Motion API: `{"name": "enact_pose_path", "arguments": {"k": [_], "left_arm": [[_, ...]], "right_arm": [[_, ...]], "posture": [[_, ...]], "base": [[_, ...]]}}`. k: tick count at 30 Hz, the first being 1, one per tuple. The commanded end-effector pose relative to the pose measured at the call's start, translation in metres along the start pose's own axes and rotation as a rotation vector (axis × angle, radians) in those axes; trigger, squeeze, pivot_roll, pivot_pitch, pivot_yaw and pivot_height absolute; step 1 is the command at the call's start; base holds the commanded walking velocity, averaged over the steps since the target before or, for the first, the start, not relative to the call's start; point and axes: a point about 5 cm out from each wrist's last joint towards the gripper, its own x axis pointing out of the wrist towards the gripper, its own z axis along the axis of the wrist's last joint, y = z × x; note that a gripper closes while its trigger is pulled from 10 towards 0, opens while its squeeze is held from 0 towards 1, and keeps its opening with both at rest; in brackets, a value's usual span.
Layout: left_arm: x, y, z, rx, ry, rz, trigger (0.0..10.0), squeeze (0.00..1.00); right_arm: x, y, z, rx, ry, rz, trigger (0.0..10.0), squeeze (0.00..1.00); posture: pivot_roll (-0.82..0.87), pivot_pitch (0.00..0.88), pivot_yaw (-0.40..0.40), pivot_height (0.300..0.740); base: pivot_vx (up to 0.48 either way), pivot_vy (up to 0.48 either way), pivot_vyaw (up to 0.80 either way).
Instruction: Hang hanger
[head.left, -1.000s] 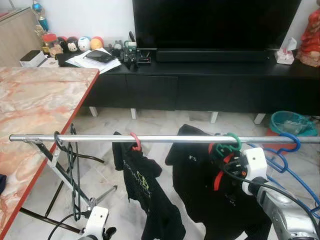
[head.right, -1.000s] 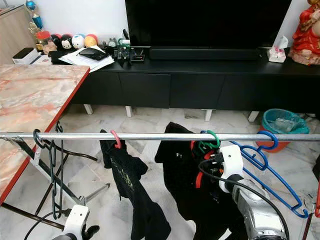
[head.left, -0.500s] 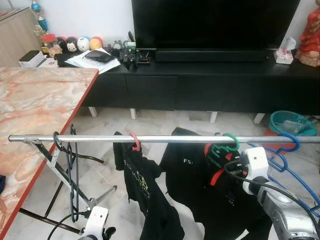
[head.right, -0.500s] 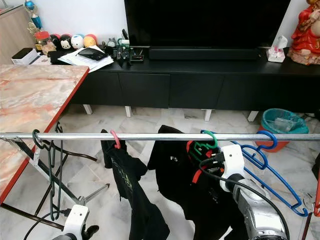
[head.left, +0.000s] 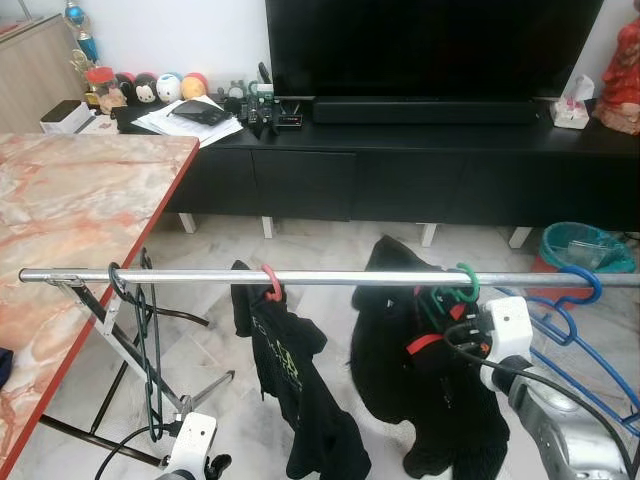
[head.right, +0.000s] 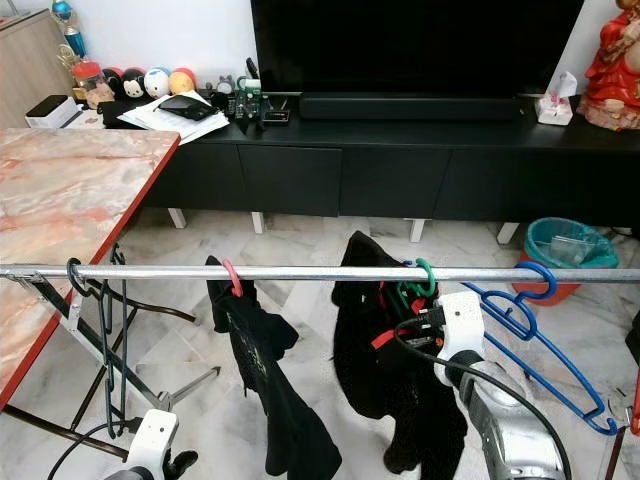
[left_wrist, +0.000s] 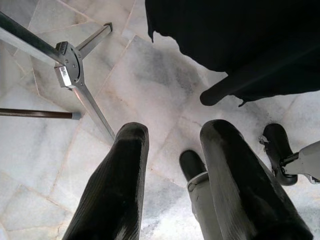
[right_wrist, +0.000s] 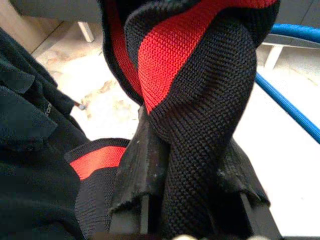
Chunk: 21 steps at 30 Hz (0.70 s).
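Hanging from the steel rail (head.left: 300, 277), the green hanger (head.left: 458, 288) hooks near its right end, its black-and-red garment (head.right: 400, 400) drooping straight down. The right gripper (right_wrist: 187, 200) has its jaws clamped on that garment; the left gripper (left_wrist: 172, 180) points at the floor (left_wrist: 45, 150), jaws apart.

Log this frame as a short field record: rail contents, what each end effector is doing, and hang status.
rail: metal rail across the view
hangers on rail: dark hanger, pink hanger with black shirt, green hanger, blue hanger
right end effector: shut on black garment with red stripe below the green hook
left end effector: open, low over the marble floor
hang status: green hook over the rail, garment not released
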Motion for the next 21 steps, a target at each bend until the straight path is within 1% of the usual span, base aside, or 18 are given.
{"name": "enact_pose_path", "arguments": {"k": [1, 3, 5, 6, 8, 9, 12, 15, 19, 21], "left_arm": [[-0.002, 0.002, -0.005, 0.012, 0.019, 0.003, 10.0, 0.0], [-0.002, 0.002, -0.005, 0.013, 0.019, 0.003, 10.0, 0.0], [-0.002, 0.002, -0.006, 0.016, 0.02, 0.002, 10.0, 0.0], [-0.002, 0.002, -0.006, 0.016, 0.02, 0.002, 10.0, 0.0], [-0.002, 0.002, -0.005, 0.019, 0.018, 0.0, 10.0, 0.0], [-0.002, 0.002, -0.005, 0.019, 0.018, 0.0, 10.0, 0.0], [-0.002, 0.002, -0.004, 0.02, 0.016, 0.0, 10.0, 0.0], [-0.002, 0.002, -0.004, 0.02, 0.017, 0.0, 10.0, 0.0], [-0.002, 0.002, -0.004, 0.019, 0.018, 0.0, 10.0, 0.0], [-0.001, 0.002, -0.004, 0.018, 0.02, -0.001, 10.0, 0.0]], "right_arm": [[-0.004, 0.001, 0.007, -0.002, -0.06, -0.034, 0.0, 0.0], [-0.005, 0.002, 0.008, -0.008, -0.078, -0.047, 0.0, 0.0], [-0.012, 0.004, 0.009, -0.004, -0.135, -0.082, 0.0, 0.0], [-0.012, 0.004, 0.009, -0.004, -0.135, -0.082, 0.0, 0.0], [-0.017, 0.007, 0.007, -0.023, -0.182, -0.098, 0.0, 0.0], [-0.018, 0.007, 0.007, -0.023, -0.188, -0.103, 0.0, 0.0], [-0.022, 0.006, 0.011, 0.003, -0.258, -0.157, 0.0, 0.0], [-0.023, 0.008, 0.011, 0.001, -0.266, -0.161, 0.0, 0.0], [-0.026, 0.008, 0.002, -0.007, -0.247, -0.18, 0.0, 0.0], [-0.031, 0.006, -0.011, -0.003, -0.213, -0.216, 0.0, 0.0]], "posture": [[-0.23, 0.0, 0.052, 0.74], [-0.23, 0.0, 0.053, 0.74], [-0.23, 0.0, 0.054, 0.74], [-0.23, 0.0, 0.054, 0.74], [-0.24, 0.0, 0.054, 0.74], [-0.24, 0.0, 0.054, 0.74], [-0.24, 0.0, 0.053, 0.74], [-0.24, 0.0, 0.053, 0.74], [-0.23, 0.0, 0.052, 0.74], [-0.23, 0.0, 0.051, 0.74]], "base": [[0.0, 0.0, 0.0], [0.0, 0.0, 0.0], [0.0, 0.0, 0.0], [0.0, 0.0, 0.0], [0.0, 0.0, 0.0], [0.0, 0.0, 0.0], [0.0, 0.0, 0.0], [0.0, 0.0, 0.0], [0.0, 0.0, 0.0], [0.0, 0.0, 0.0]]}}
